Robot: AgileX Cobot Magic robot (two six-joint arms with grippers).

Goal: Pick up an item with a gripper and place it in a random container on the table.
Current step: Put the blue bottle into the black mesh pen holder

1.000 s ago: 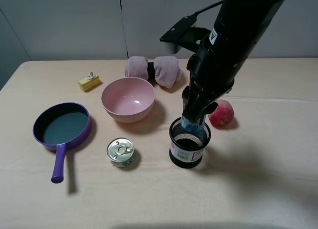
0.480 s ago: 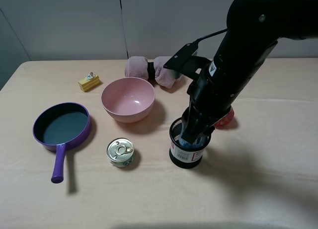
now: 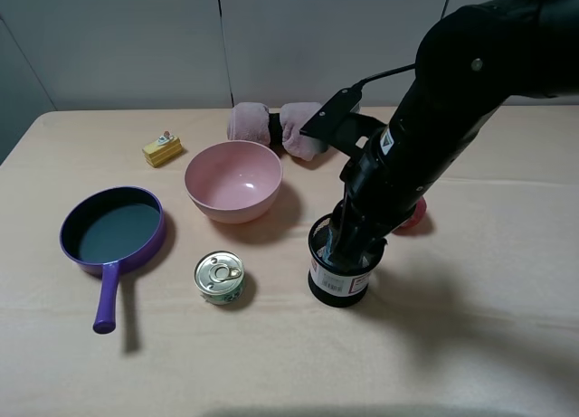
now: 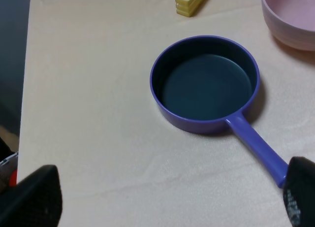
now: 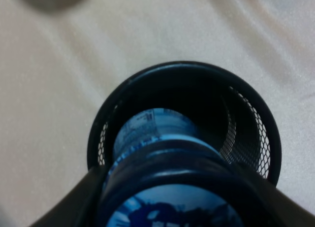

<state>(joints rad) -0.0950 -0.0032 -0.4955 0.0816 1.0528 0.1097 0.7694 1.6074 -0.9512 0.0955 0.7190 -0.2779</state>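
Right of centre, near side: a black wire-mesh cylindrical cup (image 3: 339, 274) with a white-and-red label is stood upright on the pale beige-pink cloth-covered table (image 3: 470, 345). It is right of a flat silver pull-tab tin can (image 3: 220, 277) and nearer than a round pink bowl (image 3: 232, 180).
Item: a small bottle with a blue-and-white label (image 5: 150, 126) is held inside the cup's mouth, its lower body below the rim and close to one wall. Whether its base rests on the bottom cannot be told.
Right gripper (image 3: 351, 238): it is reached down into the cup, with dark fingers (image 5: 81, 200) pressed against both sides of the bottle, so the bottle is gripped.
Left gripper (image 4: 165, 197): it is hung over the left side of the table near a purple frying pan (image 4: 204, 84). Its fingers are spread wide and nothing is held.
Step in hand: the placing is judged under way, with the bottle inside the cup but not released.
Next move: a parting of the fingers within the narrow mesh wall is called for. A straight lift is then needed, so that the light cup is neither dragged nor tipped.
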